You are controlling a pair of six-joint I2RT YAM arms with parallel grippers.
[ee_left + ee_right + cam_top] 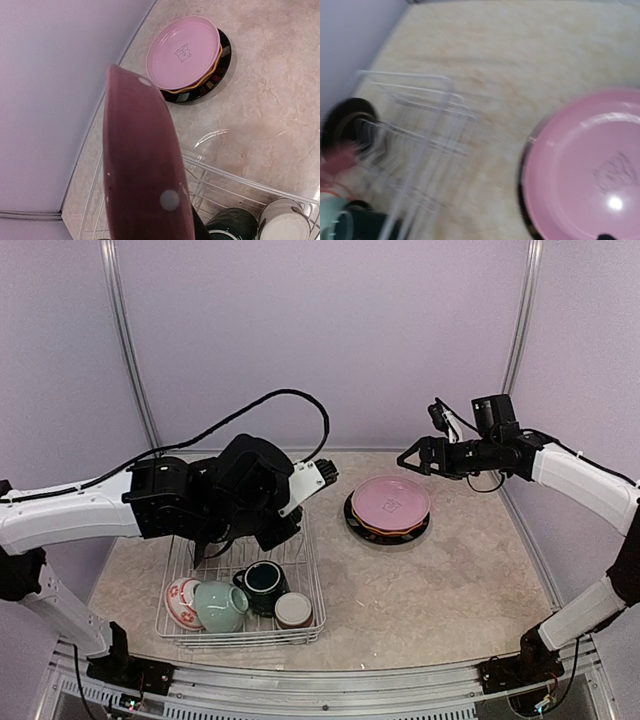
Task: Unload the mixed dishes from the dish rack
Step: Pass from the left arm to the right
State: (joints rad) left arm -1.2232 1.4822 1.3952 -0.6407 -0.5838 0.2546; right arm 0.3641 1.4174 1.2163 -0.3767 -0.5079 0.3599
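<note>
Clamping dark red bowl (142, 165) (wrist view only): left end effector; right end effector (412, 458) apart.

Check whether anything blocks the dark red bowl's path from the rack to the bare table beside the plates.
Nothing visible does. The dark red bowl is held above the dish rack, the table toward the plate stack lies bare, and the right gripper hovers beyond it.

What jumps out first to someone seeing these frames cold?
A dark red bowl fills the left wrist view edge-on, held up over the white rack. On the table right of the rack sits a stack of plates, pink on top, with the open right end effector hovering at its far side.
</note>
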